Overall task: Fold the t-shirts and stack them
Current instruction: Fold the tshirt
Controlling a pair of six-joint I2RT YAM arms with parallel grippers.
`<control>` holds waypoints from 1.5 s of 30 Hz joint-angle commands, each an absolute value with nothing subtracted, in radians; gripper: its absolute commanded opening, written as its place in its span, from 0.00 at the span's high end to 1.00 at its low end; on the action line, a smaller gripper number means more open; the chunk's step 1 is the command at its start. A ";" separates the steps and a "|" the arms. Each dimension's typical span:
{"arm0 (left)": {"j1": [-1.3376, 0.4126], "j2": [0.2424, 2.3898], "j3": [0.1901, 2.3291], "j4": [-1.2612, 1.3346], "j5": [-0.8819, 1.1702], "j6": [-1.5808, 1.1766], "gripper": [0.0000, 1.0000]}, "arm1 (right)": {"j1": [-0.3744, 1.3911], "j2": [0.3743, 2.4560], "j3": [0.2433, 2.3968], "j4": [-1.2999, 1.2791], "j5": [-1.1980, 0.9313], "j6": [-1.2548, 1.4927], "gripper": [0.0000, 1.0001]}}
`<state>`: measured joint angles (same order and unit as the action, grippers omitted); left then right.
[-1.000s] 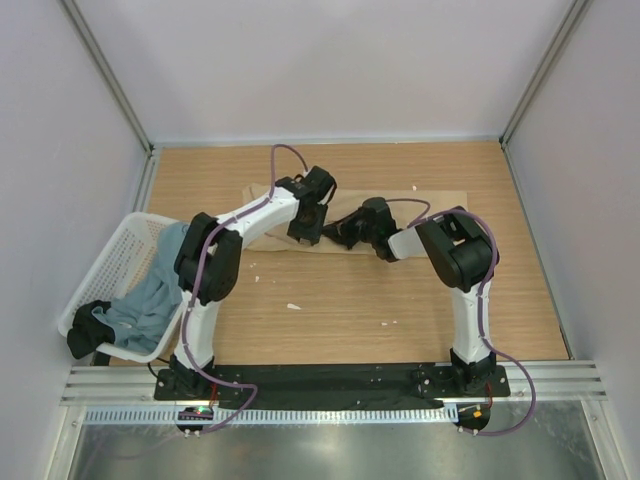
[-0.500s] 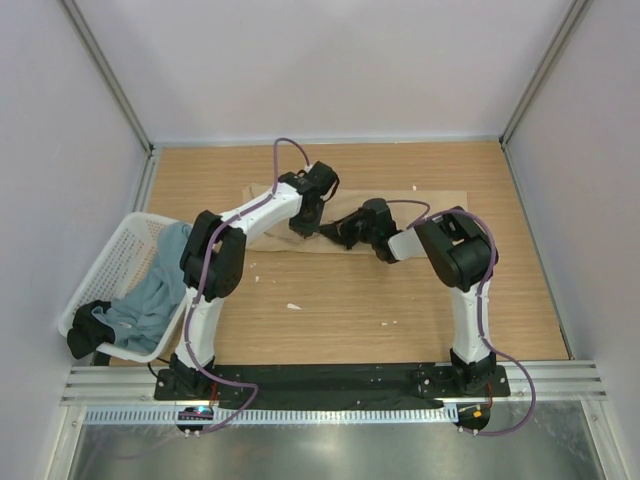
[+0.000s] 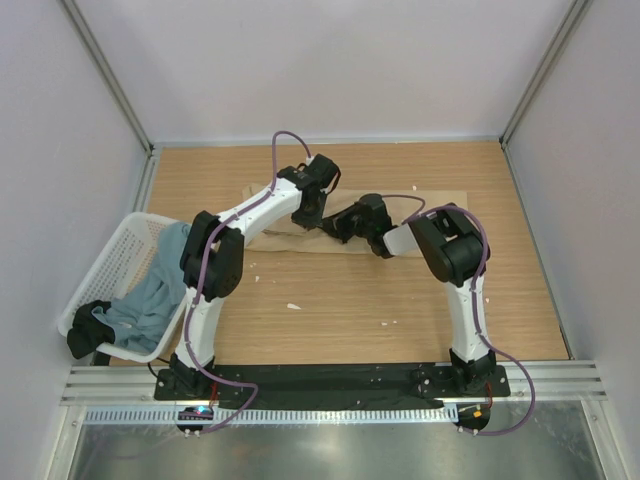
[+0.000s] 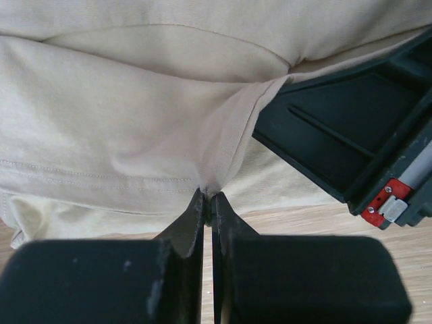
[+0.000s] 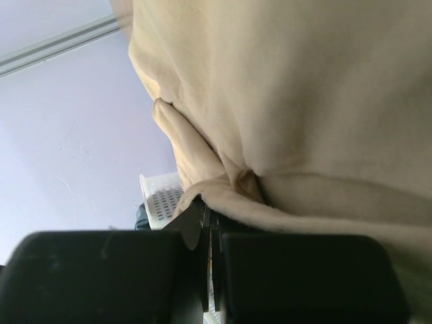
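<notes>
The tan-beige t-shirt lies flattened across the back middle of the table. My left gripper is at its near edge, shut on a small pinch of the tan cloth; the left gripper has its jaws together with the fold drawn up between the tips. My right gripper sits right beside it, tips pointing left, shut on the thick hem of the tan t-shirt, which drapes over the right gripper. The grey-blue t-shirt lies bunched in the basket at the left.
A white mesh basket stands at the table's left edge, with a dark cloth hanging over its near corner. The right gripper's black body crowds the left wrist view. Small white crumbs dot the wooden tabletop. Grey walls enclose the table.
The left gripper has shut on the tan t-shirt's fold. Both grippers have shifted slightly toward the back of the table, lifting the cloth edge with them.
</notes>
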<state>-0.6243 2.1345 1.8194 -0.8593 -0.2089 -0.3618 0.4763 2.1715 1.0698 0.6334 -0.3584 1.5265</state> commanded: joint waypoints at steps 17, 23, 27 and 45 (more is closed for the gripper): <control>-0.626 2.056 1.899 -0.861 -0.242 -0.370 1.00 | 0.468 2.152 1.166 0.485 -0.348 1.427 0.99; -0.626 2.079 1.895 -0.877 -0.218 -0.374 1.00 | 0.462 2.190 1.195 0.540 -0.336 1.463 0.99; -0.624 2.080 1.864 -0.870 -0.198 -0.383 1.00 | 0.456 2.207 1.203 0.590 -0.316 1.506 0.99; -0.588 2.050 1.838 -0.799 -0.081 -0.376 0.47 | 0.393 2.238 1.227 0.568 -0.425 1.422 0.89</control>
